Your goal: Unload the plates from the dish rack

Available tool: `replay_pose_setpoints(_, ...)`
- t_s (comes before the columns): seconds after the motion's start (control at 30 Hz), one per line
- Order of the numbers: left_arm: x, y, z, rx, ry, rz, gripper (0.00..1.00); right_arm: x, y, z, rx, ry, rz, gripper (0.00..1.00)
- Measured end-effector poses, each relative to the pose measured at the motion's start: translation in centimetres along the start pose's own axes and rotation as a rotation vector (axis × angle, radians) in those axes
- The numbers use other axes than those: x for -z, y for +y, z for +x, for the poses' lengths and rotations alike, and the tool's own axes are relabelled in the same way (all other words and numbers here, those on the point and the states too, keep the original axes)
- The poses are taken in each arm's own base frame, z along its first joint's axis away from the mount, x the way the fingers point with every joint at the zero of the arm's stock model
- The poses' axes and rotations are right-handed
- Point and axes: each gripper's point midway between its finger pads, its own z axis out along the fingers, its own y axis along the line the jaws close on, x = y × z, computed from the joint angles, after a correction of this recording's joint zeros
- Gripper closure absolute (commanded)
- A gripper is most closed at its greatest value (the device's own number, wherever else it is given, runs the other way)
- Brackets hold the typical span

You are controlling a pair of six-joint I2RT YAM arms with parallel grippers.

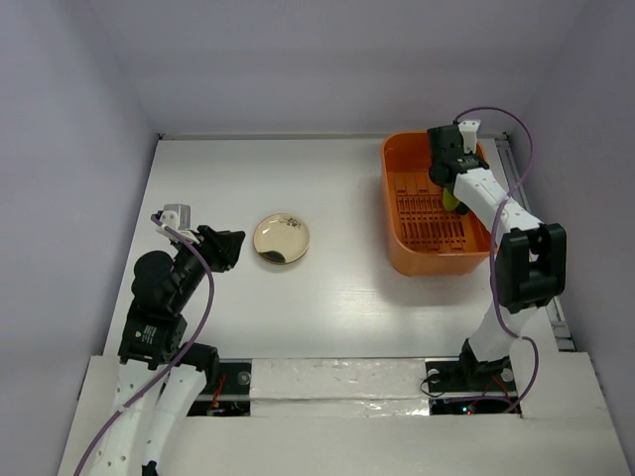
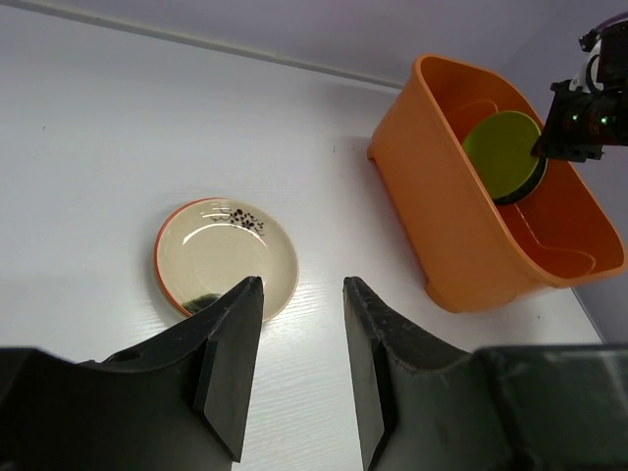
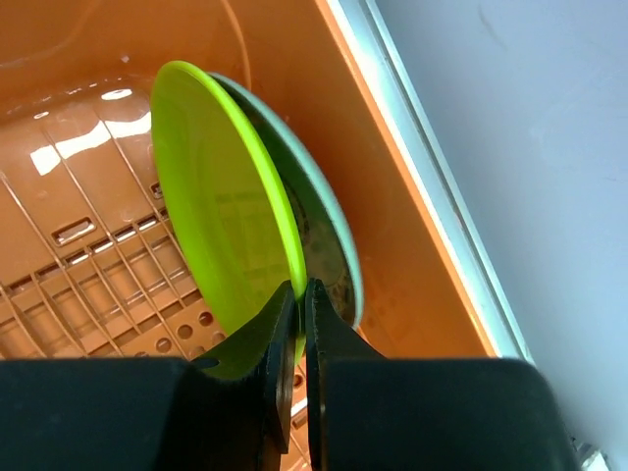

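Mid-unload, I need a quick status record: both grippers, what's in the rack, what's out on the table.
right gripper: inside the dish rack, shut on the lime-green plate's rim
lime-green plate: standing on edge, not lifted clear
second plate: grey-green rim, right behind it, against the rack wall
plates visible in rack: two
cream plate: out, flat on the table, left of the rack
left gripper: open, empty, near the cream plate, not touching

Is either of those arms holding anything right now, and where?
The right fingers pinch the lime-green plate by its rim, inside the dish rack; the left fingers hold nothing.
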Motion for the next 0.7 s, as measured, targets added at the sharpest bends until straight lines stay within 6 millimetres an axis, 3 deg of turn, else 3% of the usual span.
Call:
replay_pose_setpoints(0.2, 0.0, 0.0, 0.0, 0.0, 0.0, 0.0, 0.64, 3.3, -0.8, -2.2, -0.014, -0.064, -0.037, 1.0)
replay_pose_setpoints(0.53, 0.0, 0.0, 0.0, 0.0, 0.0, -0.001, 0.64, 13.2, -4.1, -8.5, -0.171, -0.272, -0.206, 1.0)
replay_pose_setpoints(0.6, 0.0, 0.0, 0.0, 0.0, 0.0, -0.001, 0.64, 15.7, -3.9, -9.2, -0.207, -0.312, -0.298, 1.0)
replay_pose_setpoints(0.7, 0.0, 0.0, 0.0, 0.0, -0.001, -0.001, 0.64, 20.9, -1.2, -10.3, -0.257, -0.377, -0.511, 1.0)
